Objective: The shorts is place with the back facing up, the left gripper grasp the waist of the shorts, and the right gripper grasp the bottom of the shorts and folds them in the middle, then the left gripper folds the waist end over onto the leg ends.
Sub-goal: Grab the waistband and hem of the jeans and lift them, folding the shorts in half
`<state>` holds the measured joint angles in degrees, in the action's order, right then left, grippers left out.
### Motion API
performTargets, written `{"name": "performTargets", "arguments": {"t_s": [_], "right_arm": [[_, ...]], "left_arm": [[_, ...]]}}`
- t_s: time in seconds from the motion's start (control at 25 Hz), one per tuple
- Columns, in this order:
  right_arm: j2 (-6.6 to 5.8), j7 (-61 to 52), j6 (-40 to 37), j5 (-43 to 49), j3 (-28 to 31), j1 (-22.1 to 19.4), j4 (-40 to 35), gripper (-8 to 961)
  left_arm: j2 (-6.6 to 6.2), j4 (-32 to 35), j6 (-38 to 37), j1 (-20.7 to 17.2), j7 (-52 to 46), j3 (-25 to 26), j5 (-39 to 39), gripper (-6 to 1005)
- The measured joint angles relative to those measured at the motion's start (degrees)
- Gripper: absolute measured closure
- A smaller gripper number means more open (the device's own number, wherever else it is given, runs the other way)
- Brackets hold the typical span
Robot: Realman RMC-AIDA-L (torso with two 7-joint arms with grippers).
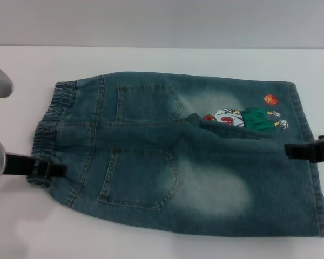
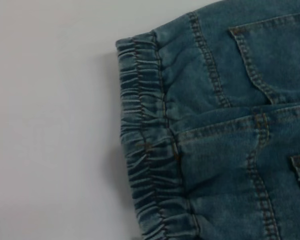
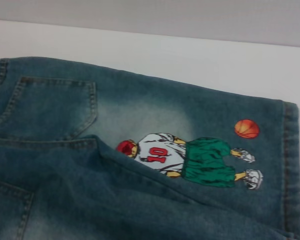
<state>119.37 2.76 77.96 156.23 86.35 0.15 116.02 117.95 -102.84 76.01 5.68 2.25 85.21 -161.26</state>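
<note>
Left end effector over waist, right on hem (shorts flat).

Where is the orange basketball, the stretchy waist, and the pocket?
orange basketball (image 3: 247, 128), right wrist view, middle of the printed ball.
waist (image 2: 142, 150), left wrist view, on the ruffled elastic band.
pocket (image 1: 140, 178), head view, centre of the nearer back pocket.

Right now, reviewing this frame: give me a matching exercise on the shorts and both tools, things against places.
Things:
1. left tool
2. right tool
3. orange basketball print
4. back pockets

Places:
A. by the far leg's hem
B. at the elastic waist
C. at the leg hems
D. just inward of the waistband

Pairs: 1-B, 2-C, 3-A, 4-D
</note>
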Motion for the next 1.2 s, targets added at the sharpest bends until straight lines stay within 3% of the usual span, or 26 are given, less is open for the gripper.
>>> {"name": "performTargets", "arguments": {"t_s": [0.8,1.2], "right_arm": [[-0.18,3.1,-0.6,0.8,2.2,0.1,-0.7,226],[-0.12,3.1,-1.1,0.5,1.6,-0.4,-0.8,226]], "left_arm": [[0.00,7.6,-0.1,5.0,-2.8,0.6,-2.0,166],[-0.05,8.1,1.0,5.8,-3.5,0.5,-4.2,166]]}}
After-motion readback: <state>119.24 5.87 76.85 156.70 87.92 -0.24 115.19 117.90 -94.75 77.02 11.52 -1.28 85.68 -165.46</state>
